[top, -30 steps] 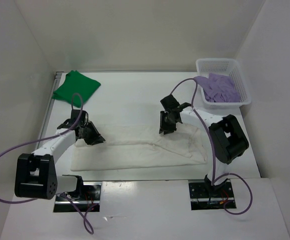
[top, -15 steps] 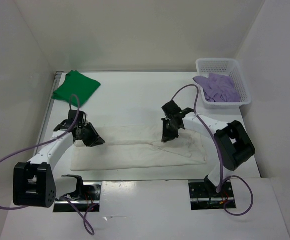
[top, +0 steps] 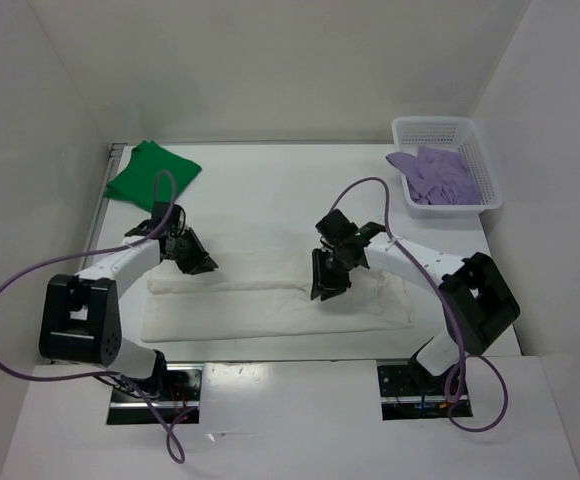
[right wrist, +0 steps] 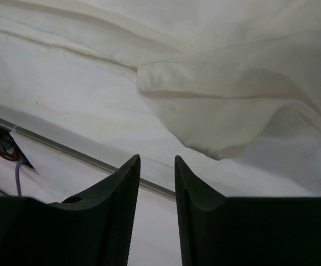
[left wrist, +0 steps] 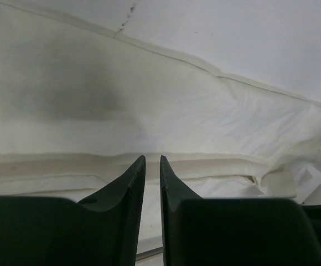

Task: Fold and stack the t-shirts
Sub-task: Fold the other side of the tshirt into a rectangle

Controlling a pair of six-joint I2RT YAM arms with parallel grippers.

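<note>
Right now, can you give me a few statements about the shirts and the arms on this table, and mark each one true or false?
1. The green shirt lies folded at the far left corner of the table. True.
2. The purple shirt is spread flat on the table. False: it sits bunched in the white basket at the far right.
3. The white shirt lies in the middle of the table, apart from the green shirt. True.
4. The right gripper holds the purple shirt. False: it is down at the white shirt, jaws apart with nothing between them.
</note>
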